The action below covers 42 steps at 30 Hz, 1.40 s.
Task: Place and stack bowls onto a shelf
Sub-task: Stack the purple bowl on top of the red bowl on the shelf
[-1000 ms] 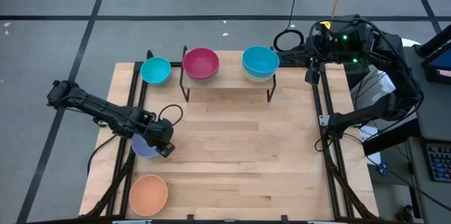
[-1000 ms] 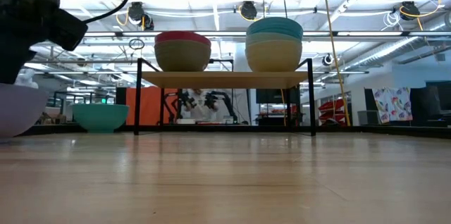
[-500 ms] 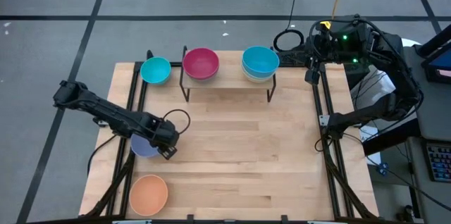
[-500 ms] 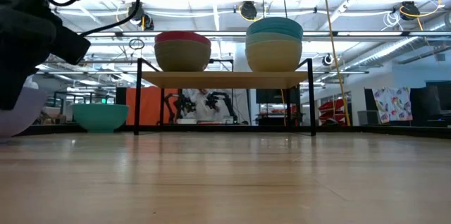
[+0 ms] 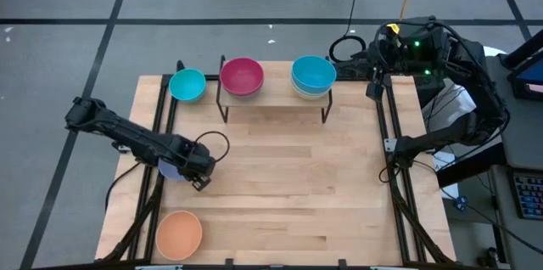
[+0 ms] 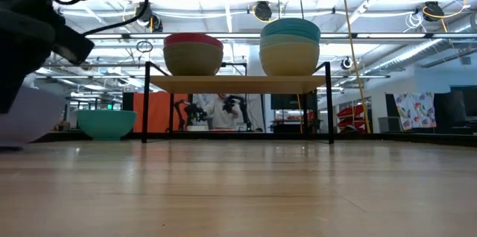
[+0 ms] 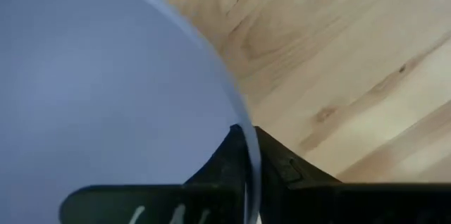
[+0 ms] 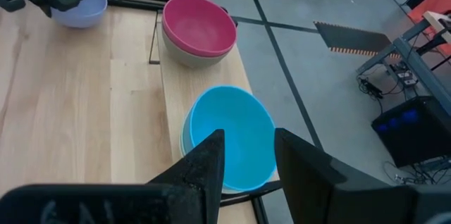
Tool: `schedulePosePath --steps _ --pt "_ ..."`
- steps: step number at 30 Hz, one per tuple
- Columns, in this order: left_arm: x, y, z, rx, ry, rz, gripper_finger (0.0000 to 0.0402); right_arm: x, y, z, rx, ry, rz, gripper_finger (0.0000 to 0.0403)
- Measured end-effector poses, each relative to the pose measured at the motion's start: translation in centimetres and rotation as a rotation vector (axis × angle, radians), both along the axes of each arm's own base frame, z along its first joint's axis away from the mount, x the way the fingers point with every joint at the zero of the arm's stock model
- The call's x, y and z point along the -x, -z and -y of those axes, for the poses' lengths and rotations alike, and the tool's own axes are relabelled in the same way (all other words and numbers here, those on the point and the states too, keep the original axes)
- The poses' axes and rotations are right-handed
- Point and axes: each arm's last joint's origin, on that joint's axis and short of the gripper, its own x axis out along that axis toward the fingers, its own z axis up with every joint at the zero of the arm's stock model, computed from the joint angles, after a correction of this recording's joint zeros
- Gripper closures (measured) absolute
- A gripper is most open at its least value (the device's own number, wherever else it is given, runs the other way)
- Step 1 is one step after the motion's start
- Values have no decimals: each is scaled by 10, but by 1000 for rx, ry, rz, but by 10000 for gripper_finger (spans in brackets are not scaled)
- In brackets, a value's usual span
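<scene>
A lavender bowl (image 5: pixel 170 168) stands near the table's left edge, with my left gripper (image 5: pixel 197 171) shut on it from above. On the shelf (image 5: pixel 273 109) a magenta bowl (image 5: pixel 242 75) sits stacked in another bowl, and a cyan-blue bowl (image 5: pixel 313 73) tops a second stack. Another cyan-blue bowl (image 5: pixel 187 84) rests on the table left of the shelf. An orange bowl (image 5: pixel 179 233) rests at the near left corner. My right gripper (image 8: pixel 246 160) hangs open high beyond the shelf's right end, holding nothing. My left gripper pinches the lavender bowl's rim (image 7: pixel 248 155) on the side toward the table's right edge, one finger (image 7: pixel 225 164) inside the bowl and one (image 7: pixel 282 168) outside. The fingers point down from above. The bowl's base (image 6: pixel 16 141) rests on the table.
The table's middle and right (image 5: pixel 322 185) are bare wood. Black rails (image 5: pixel 392 151) run along the left and right edges. The shelf top has bare plank (image 5: pixel 273 104) between and in front of its two stacks.
My left gripper has tipped to point more steeply down and sunk a little onto the lavender bowl's rim, edging toward the table's right. In the low view the bowl now reaches a little farther right than before.
</scene>
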Motion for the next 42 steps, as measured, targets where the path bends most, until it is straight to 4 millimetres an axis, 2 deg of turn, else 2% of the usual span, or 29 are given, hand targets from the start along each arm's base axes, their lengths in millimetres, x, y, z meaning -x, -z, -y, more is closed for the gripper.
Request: schedulePosePath --steps 6,12,15,19,25,34,42 --pt "-3 -50 1 -7 114 -41 394 0 0 0 2 0 4 284" --pt "-2 -118 -4 -133 180 14 394 0 0 0 2 0 4 284" --pt "-5 -150 -6 -181 239 129 394 0 0 0 2 2 3 284" --pt "-9 -181 -10 -228 357 256 394 0 0 0 3 2 3 284" --pt "-27 -203 -28 -319 463 305 394 0 0 0 4 3 3 284" --pt "-63 -221 -56 -433 779 282 394 0 0 0 10 -2 0 284" --pt "-61 -256 -78 -585 984 319 394 0 0 0 24 -11 -8 284"
